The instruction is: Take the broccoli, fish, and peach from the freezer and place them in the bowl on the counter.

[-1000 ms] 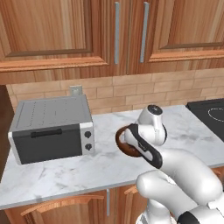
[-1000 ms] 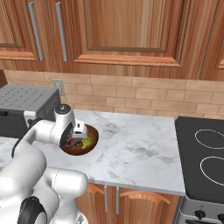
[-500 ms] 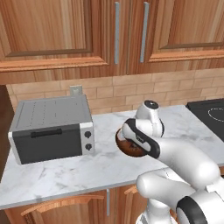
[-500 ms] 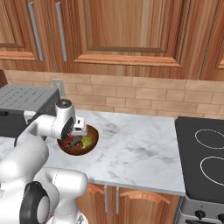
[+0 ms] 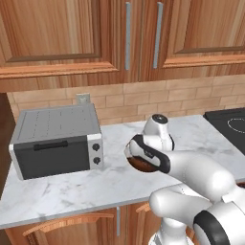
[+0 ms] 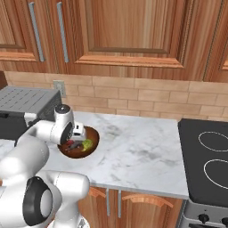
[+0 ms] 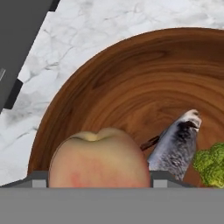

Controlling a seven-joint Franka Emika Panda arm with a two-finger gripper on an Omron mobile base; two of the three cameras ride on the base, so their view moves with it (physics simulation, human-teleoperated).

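My gripper (image 7: 100, 180) hangs low over the brown wooden bowl (image 7: 87, 78), shut on the peach (image 7: 99, 157), which fills the gap between the two fingertips. In the bowl lie the dark grey fish (image 7: 175, 146) and, beside it, the green broccoli (image 7: 212, 164). In the right base view the hand (image 6: 73, 139) covers the left part of the bowl (image 6: 92, 149), and the broccoli (image 6: 87, 144) shows inside it. In the left base view the wrist hides most of the bowl (image 5: 138, 164). The freezer is out of view.
A grey toaster oven (image 5: 55, 139) stands on the marble counter (image 6: 138, 156) just left of the bowl. A black stovetop (image 6: 207, 160) lies at the right end. Wooden wall cabinets hang above, with a brick backsplash behind.
The hand has turned and shifted a little over the bowl, still holding the peach. The fish and broccoli have not moved.
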